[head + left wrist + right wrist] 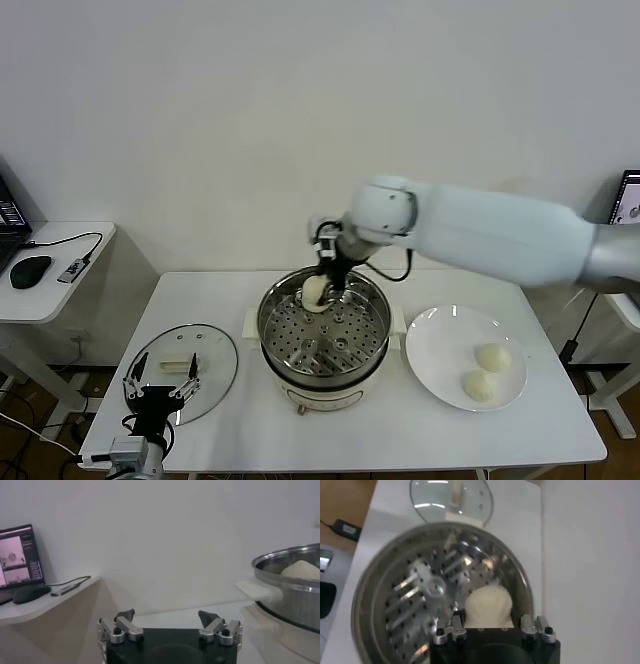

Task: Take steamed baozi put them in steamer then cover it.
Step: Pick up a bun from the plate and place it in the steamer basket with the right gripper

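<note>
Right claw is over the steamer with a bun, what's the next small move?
Probably lower the right claw and open it: the bun is still held above the perforated tray inside the steamer. Two buns remain on the plate.

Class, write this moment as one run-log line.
right gripper: closed on baozi over steamer | left gripper: open, idle near cover | plate: two buns

Left tool [170, 622] with fingers spread wide, steamer [292, 587] nearby holding a baozi [301, 570], monitor [19, 555] on side desk [40, 605]

Open steamer [325, 335] top; right arm [500, 235] overhead.
</note>
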Available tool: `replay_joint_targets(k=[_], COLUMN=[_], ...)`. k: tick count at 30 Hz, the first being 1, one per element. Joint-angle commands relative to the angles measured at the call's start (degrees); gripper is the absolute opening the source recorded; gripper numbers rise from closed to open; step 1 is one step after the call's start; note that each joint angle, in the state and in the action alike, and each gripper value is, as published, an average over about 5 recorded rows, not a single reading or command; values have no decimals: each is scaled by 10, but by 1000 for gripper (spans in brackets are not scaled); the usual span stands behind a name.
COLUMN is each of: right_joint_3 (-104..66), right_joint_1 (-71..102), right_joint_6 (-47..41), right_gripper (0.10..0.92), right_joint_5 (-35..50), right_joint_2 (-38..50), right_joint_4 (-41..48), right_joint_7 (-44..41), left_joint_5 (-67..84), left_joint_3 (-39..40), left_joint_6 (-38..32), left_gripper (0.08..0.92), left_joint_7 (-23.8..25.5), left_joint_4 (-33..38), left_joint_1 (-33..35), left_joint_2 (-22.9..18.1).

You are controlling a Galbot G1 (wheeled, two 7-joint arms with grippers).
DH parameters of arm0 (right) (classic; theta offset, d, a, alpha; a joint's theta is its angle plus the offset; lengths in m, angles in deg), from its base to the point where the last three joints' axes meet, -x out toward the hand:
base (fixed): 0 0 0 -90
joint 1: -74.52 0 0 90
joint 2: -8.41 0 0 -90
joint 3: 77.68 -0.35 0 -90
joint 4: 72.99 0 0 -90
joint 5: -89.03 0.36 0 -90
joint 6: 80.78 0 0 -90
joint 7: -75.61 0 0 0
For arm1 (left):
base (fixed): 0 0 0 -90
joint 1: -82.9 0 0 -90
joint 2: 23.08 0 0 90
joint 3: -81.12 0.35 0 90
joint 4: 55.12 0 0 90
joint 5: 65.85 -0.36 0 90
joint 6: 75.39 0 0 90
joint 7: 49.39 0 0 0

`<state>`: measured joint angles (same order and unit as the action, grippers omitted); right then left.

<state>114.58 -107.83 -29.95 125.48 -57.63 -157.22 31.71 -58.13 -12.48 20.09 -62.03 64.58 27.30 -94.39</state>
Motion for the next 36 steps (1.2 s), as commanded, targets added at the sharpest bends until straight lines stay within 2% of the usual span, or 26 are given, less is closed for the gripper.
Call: replay_joint_targets(k=[1, 19, 23, 28, 36], right_joint_3=[9, -10, -11, -18, -11], right_joint_1=[39, 97, 85, 30, -62], right_joint_6=[-25, -20, -21, -5, 87], right_gripper=[577, 586, 666, 795, 823], right_joint_5=[21, -17, -16, -23, -92], right_joint_2=[-80, -98, -82, -24, 169], right_joint_4=[35, 99, 79, 32, -72], right_joint_7=[30, 42, 27, -41, -176], left_joint_5=[0, -1, -2, -2, -4], left_joint_3=[-2, -3, -3, -2, 1], left_joint_6=[-1, -12, -12, -12, -11], left_gripper=[823, 823, 823, 823, 823], left_joint_7=[0, -2, -2, -2, -1], left_joint_4=[1, 3, 2, 0, -1], left_joint_1=[0, 3, 3, 1, -4], left_joint_2=[1, 0, 0, 3, 10])
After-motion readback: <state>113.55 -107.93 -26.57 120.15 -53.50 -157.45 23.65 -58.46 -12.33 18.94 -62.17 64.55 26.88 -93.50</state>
